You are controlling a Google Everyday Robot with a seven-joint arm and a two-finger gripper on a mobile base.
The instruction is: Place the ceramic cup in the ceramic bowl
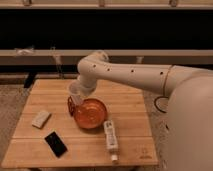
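Observation:
The white ceramic cup (76, 91) hangs at the end of my arm, held above the wooden table (130, 112) at the left rim of the ceramic bowl. The ceramic bowl (90, 113) is wide, glossy and orange-red, and it stands near the middle of the table with nothing inside. My gripper (73, 101) is shut on the cup, and a dark red object stands just below and left of the cup, by the bowl's left edge. The white arm reaches in from the right.
A white tube with a printed label (111, 135) lies right of the bowl near the front edge. A black phone (55, 144) lies at the front left. A pale block (41, 118) lies at the left. A dark shelf runs behind the table.

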